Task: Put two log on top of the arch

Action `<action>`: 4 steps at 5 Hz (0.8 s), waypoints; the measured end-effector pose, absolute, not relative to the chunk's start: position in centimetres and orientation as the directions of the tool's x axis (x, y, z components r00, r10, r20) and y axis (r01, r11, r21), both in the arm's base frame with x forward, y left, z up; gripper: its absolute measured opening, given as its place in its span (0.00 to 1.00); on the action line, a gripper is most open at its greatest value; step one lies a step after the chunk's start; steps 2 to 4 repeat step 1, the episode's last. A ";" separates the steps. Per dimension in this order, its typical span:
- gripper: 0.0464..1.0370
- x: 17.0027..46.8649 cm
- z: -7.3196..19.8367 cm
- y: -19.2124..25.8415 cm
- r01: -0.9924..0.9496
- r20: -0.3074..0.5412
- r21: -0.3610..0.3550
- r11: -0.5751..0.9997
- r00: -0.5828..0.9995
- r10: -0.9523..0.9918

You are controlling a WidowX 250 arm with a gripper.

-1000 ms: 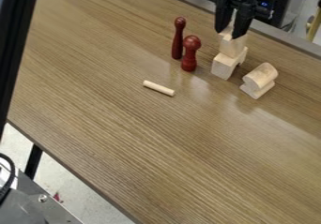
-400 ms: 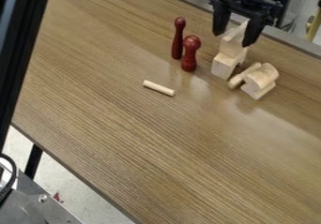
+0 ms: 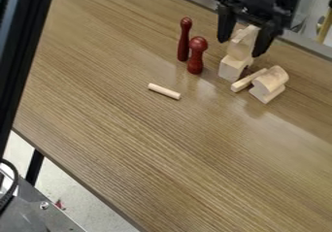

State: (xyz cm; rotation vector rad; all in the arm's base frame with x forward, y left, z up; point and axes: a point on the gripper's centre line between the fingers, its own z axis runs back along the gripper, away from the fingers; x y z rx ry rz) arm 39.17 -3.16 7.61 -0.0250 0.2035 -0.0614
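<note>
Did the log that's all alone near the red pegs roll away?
No. The log lies in the same spot on the table, just as far from the nearer red peg as before.

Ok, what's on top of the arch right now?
A pale wooden block stands on the arch, hiding the arch's top face under it. Can't tell whether the shape at the block's upper end is a separate piece. The open gripper hangs over it.
</note>
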 end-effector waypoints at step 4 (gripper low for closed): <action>0.96 37.3 10.9 -3.1 0.047 -0.127 -0.044 0.998 0.990 -0.053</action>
